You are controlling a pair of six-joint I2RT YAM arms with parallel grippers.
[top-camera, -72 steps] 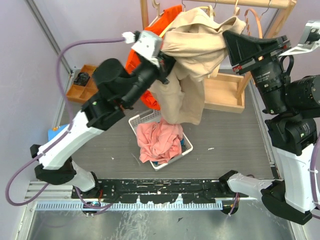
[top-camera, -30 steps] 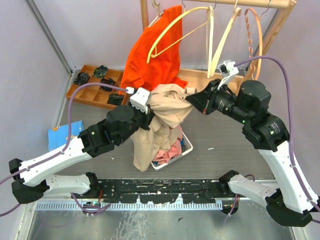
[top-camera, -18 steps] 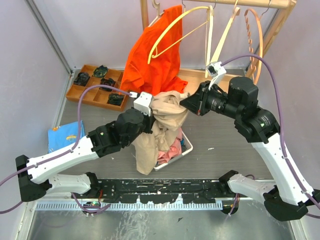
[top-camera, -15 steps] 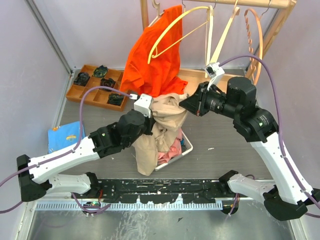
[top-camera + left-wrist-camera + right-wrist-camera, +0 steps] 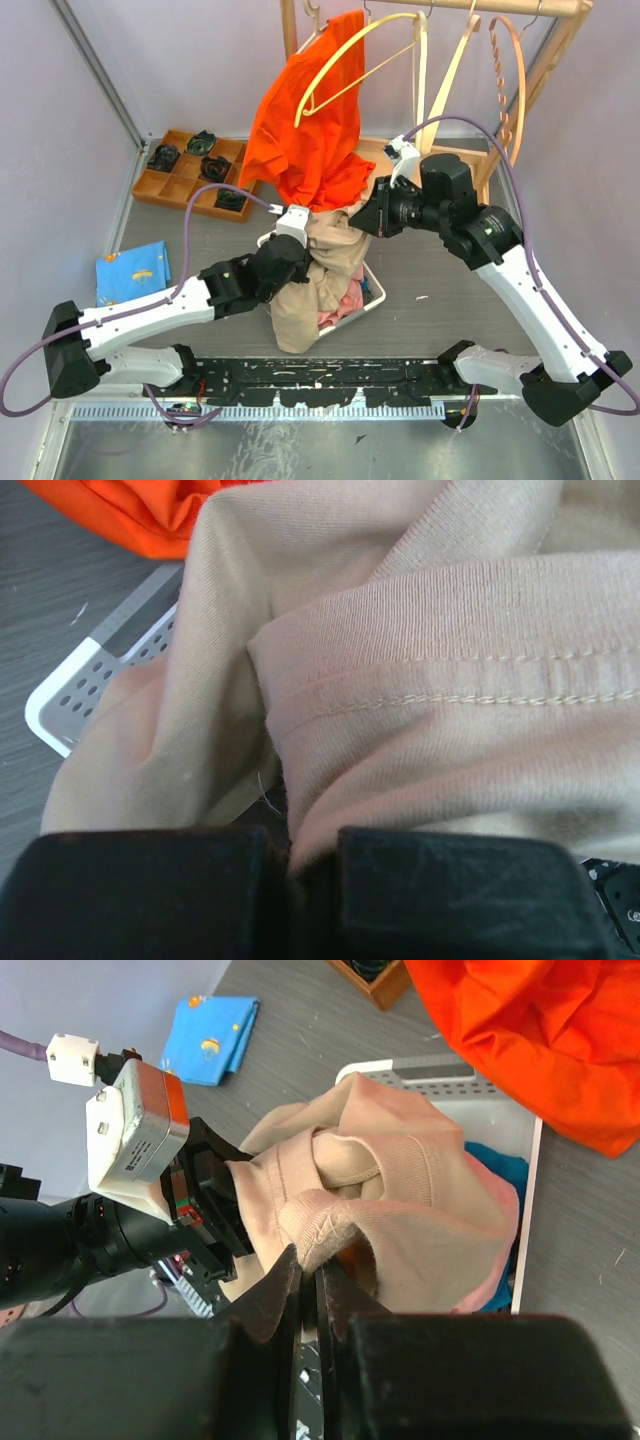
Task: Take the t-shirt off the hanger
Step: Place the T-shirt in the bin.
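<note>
Beige t-shirt (image 5: 322,262) is bunched into a soft, upright bundle directly above a white basket (image 5: 374,287) on the grey table (image 5: 455,270). It is off its hanger (image 5: 352,86), which hangs bare on the rail at the back, beside an orange garment (image 5: 305,130).

Both arms meet at the top of the bundle from opposite sides. The left fingers (image 5: 150,890) are closed on a stitched hem, with the cloth folding up and away from them. The right fingers (image 5: 450,1380) are pinched shut on a thick rolled fold, perhaps the collar, though that is hard to tell. Neither arm is nearer than the other, as each is touching the cloth.

The bundle's long axis runs straight up and down. From the two grips the cloth falls onto the pink clothes (image 5: 345,300) lying in the basket. A long tail drapes over the basket's near rim, toward the arm bases. So the basket lies right below the fingers, and by my judgement letting go would drop most of the shirt inside, with the tail likely left trailing over the rim.

The fabric looks like plain knit cotton, pale tan, limp and heavily creased, with a double row of stitching along the hem.
</note>
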